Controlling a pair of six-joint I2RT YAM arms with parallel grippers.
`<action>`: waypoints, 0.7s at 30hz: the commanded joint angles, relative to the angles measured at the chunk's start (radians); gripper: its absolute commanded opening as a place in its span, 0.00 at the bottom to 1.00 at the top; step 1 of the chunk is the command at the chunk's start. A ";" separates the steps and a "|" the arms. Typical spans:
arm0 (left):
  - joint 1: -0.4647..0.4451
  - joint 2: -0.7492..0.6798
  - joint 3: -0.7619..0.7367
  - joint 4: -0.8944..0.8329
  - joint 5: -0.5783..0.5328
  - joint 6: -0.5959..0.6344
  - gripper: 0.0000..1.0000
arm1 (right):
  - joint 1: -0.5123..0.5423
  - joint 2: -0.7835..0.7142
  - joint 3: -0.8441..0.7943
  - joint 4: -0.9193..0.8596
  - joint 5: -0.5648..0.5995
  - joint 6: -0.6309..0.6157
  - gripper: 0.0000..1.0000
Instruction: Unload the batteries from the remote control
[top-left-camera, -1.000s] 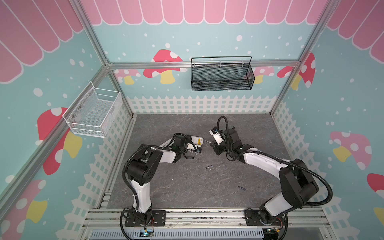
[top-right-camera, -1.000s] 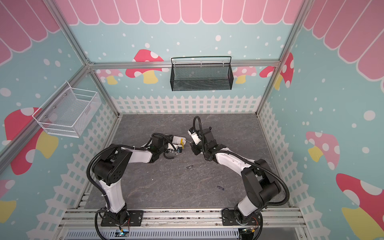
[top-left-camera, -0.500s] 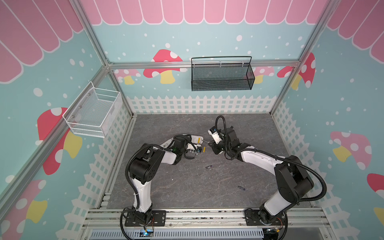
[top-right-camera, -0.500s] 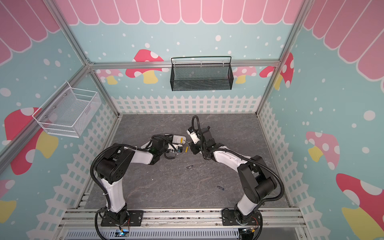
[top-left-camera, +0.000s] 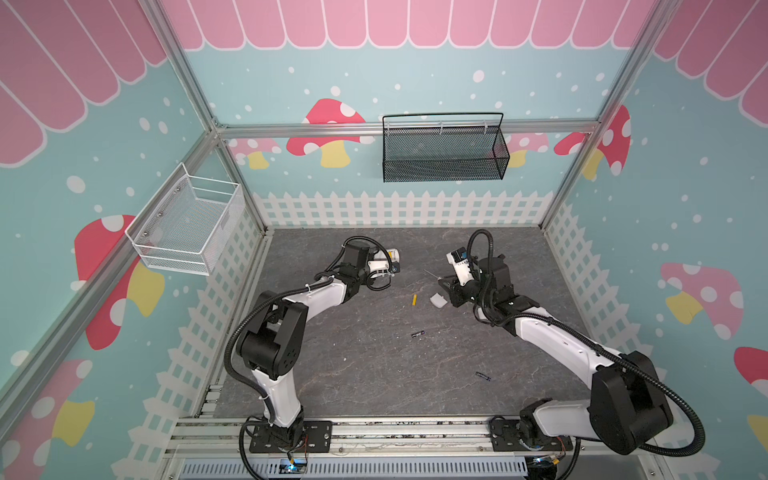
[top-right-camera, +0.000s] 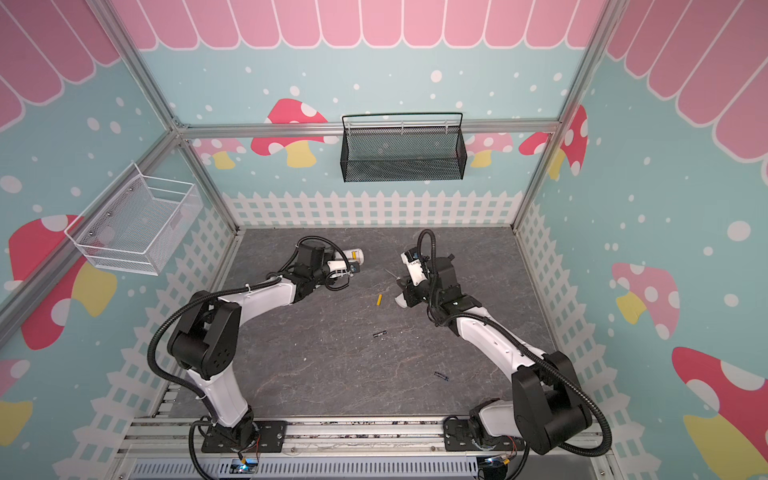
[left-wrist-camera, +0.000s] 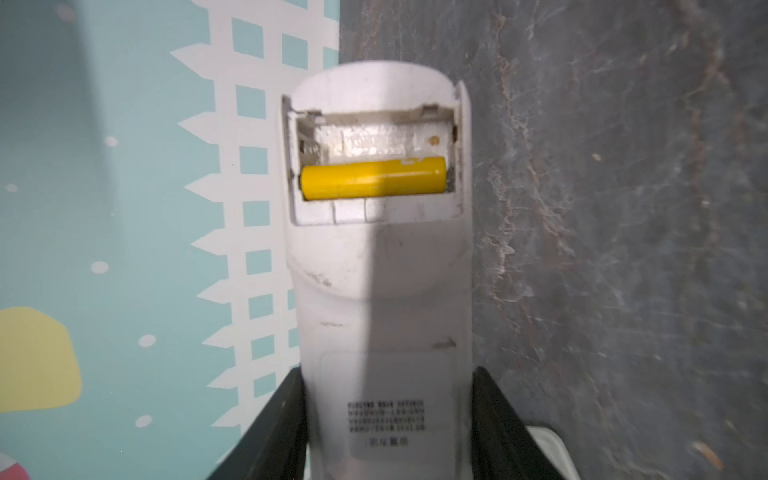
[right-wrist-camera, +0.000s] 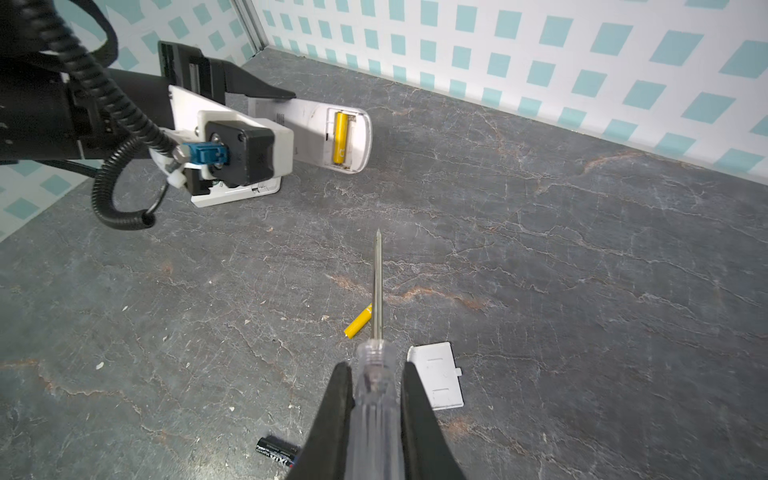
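**Remote unloading: stock on hand**

Grey tabletop (top-left-camera: 374, 374). Clamped in left pincer (left-wrist-camera: 386, 374): white remote (left-wrist-camera: 382, 291), compartment open. Clamped in right pincer (right-wrist-camera: 376, 370): clear-handled screwdriver (right-wrist-camera: 374, 424). Flat on tabletop: white cover (right-wrist-camera: 436, 376). Inside remote: seated yellow battery (left-wrist-camera: 374, 178). Near cover: loose yellow battery (top-left-camera: 414, 299). Nearer front, well apart: first dark battery (top-left-camera: 417, 333), second dark battery (top-left-camera: 483, 376).

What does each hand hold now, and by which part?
The left hand holds the remote by its labelled end. The right hand holds the screwdriver by its clear handle.
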 joint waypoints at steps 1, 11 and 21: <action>-0.014 -0.084 0.079 -0.329 0.074 -0.168 0.00 | -0.012 -0.021 0.024 -0.004 -0.045 0.015 0.00; -0.041 -0.224 0.044 -0.745 0.304 -0.556 0.00 | -0.034 0.003 0.033 -0.031 -0.191 0.008 0.00; -0.048 -0.235 -0.088 -0.751 0.257 -0.520 0.02 | -0.065 0.035 0.065 -0.121 -0.250 -0.029 0.00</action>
